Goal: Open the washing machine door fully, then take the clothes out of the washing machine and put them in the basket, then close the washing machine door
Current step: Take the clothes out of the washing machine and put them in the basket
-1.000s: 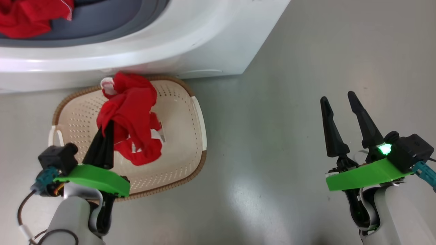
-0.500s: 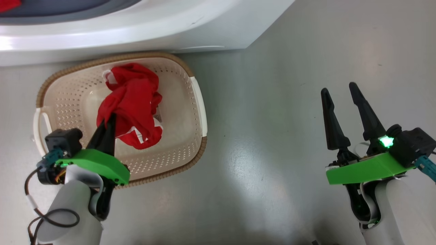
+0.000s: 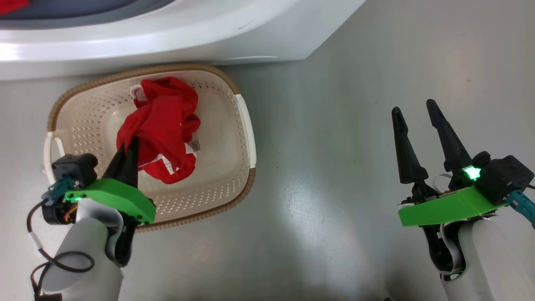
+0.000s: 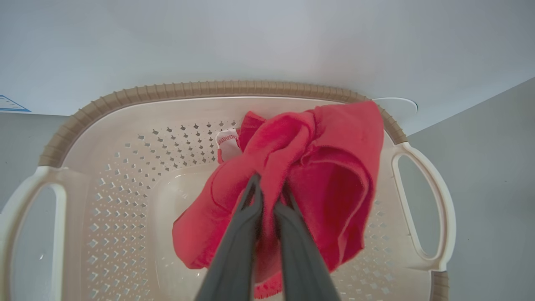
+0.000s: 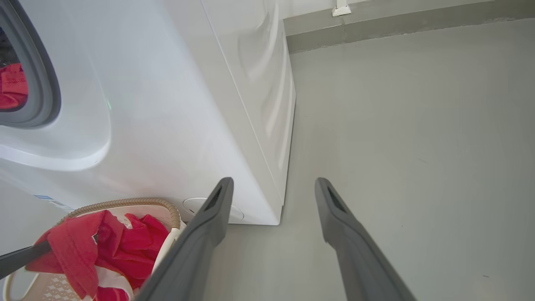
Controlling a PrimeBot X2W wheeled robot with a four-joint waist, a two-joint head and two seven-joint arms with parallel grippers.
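The grey floor (image 3: 334, 188) is smooth and reflective, with the white washing machine (image 3: 167, 37) along the top of the head view. The basket (image 3: 247, 138) stands on the floor just in front of the machine, left of centre. The clothes (image 3: 167, 117), a bunched red garment with white trim, hang into the basket. The left gripper (image 3: 128, 144) is closed to a narrow slit and pinches a fold of that garment. At lower right, the right gripper (image 3: 412, 108) stands spread wide above the floor, holding nothing.
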